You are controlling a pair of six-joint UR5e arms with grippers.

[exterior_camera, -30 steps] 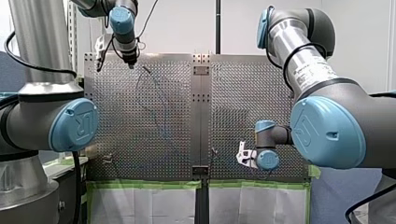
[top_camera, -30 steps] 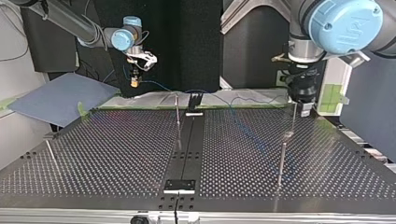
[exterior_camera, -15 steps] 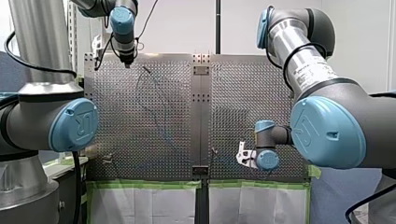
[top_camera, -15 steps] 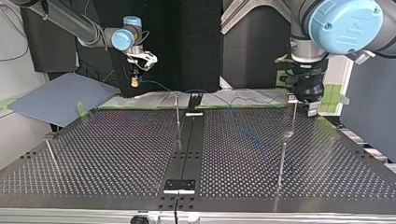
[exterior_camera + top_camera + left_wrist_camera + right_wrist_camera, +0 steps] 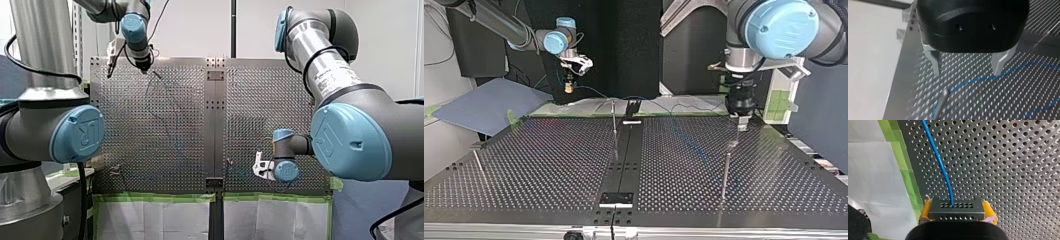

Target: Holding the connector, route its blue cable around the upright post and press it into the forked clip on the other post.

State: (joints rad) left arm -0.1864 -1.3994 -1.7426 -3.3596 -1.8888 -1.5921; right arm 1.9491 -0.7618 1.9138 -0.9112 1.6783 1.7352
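Now, my right gripper is pinching the connector in yellow pads; the blue cable is running crosswise beneath the spread fingers of my left gripper, post close by.

Our left arm and right arm: silver tubes, grey joints, pale-blue caps marked UR.
Black cables loop along both; our left gripper is black-bodied with bare metal fingers, our right gripper has yellow pads.
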